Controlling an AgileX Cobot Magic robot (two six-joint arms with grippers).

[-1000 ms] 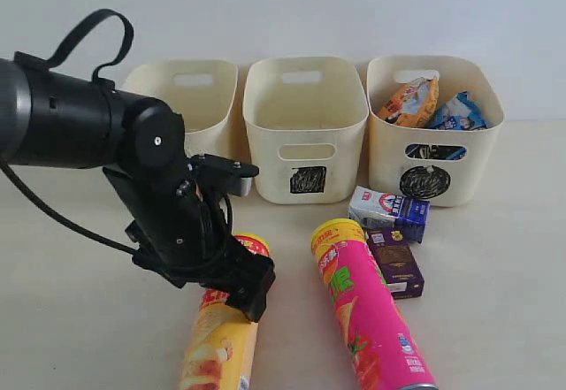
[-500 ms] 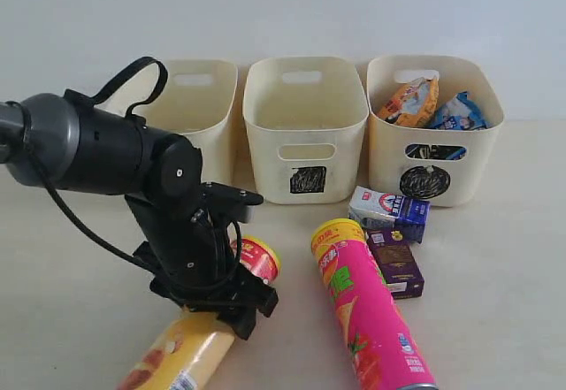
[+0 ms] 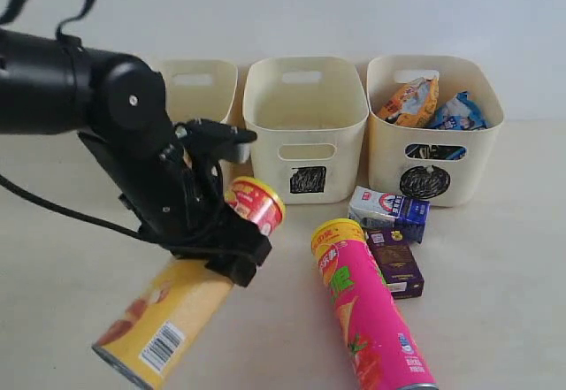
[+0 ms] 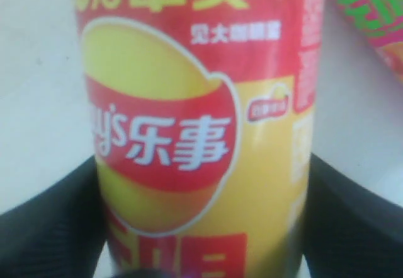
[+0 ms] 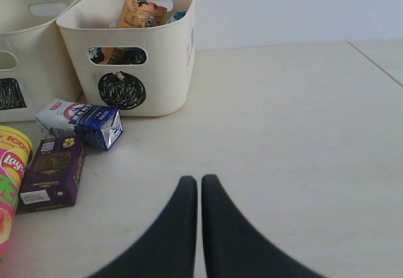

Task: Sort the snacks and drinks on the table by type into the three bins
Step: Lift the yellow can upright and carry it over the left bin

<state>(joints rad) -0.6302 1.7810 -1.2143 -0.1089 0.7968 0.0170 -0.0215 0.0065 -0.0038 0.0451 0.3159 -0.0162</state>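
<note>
Exterior view: the left claw [image 3: 232, 247] is clamped across the yellow chip tube [image 3: 181, 306] just below its yellow lid. That high grip leaves the long body hanging free, so the tube slants, lid end up toward the bins and barcode end low and near the camera, seemingly clear of the counter [image 3: 495, 257]. The left arm [image 3: 84, 98] reaches in from the left, bent down at the wrist, and hides much of the leftmost bin [image 3: 199, 89], mark included. The square bin [image 3: 305, 129] looks empty. The circle bin [image 3: 433, 142] holds the orange packet [image 3: 409, 98] and blue packet [image 3: 457, 111]. The pink tube [image 3: 367, 310], white-blue carton [image 3: 389, 210] and purple carton [image 3: 395, 264] lie unsorted in front.

Left wrist view: the yellow tube fills the frame, a dark finger [image 4: 50, 221] pressed on each flank, so the hold looks centred and firm.

Right wrist view: the right claw [image 5: 200, 227] hovers low over bare counter with its tips together, holding nothing, parked aside from the cartons.
</note>
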